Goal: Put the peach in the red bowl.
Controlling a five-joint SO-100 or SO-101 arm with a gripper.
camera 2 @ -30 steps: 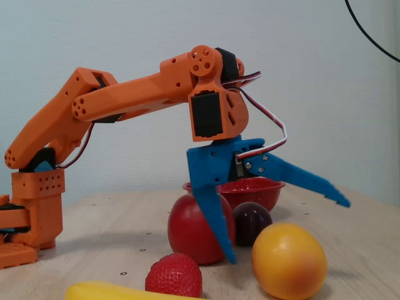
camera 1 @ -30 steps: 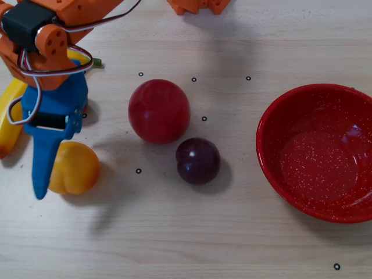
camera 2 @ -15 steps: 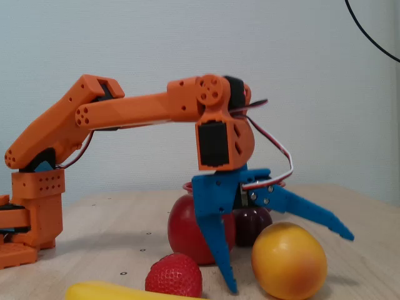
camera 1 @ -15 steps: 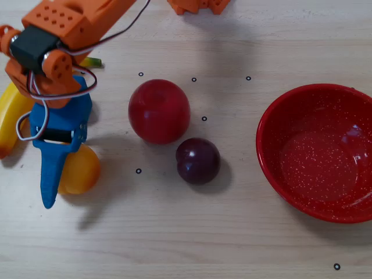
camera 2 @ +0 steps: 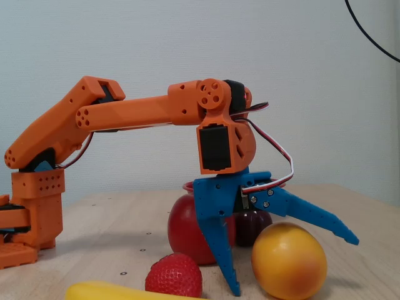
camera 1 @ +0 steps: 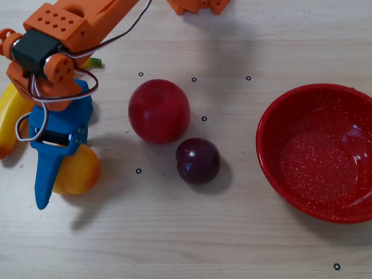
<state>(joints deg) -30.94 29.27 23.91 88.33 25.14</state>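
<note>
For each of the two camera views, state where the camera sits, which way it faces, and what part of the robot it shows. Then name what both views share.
Overhead view: above the table, looking straight down; shows the orange wrist and the open blue gripper over the peach, with the red bowl at right.
Fixed view: at table height, looking sideways; shows the whole arm from base to gripper.
Shared: peach, apple, plum, gripper.

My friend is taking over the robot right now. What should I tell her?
Hand: open, empty, its blue fingers straddling the peach, one down at table level, the other slanting over the top.
Peach: on the table at the left of the overhead view, not gripped.
Red bowl: empty, far right in the overhead view.
Done: hand placed around the peach.
Left: close, lift, carry past the apple and plum, drop in bowl.
</note>
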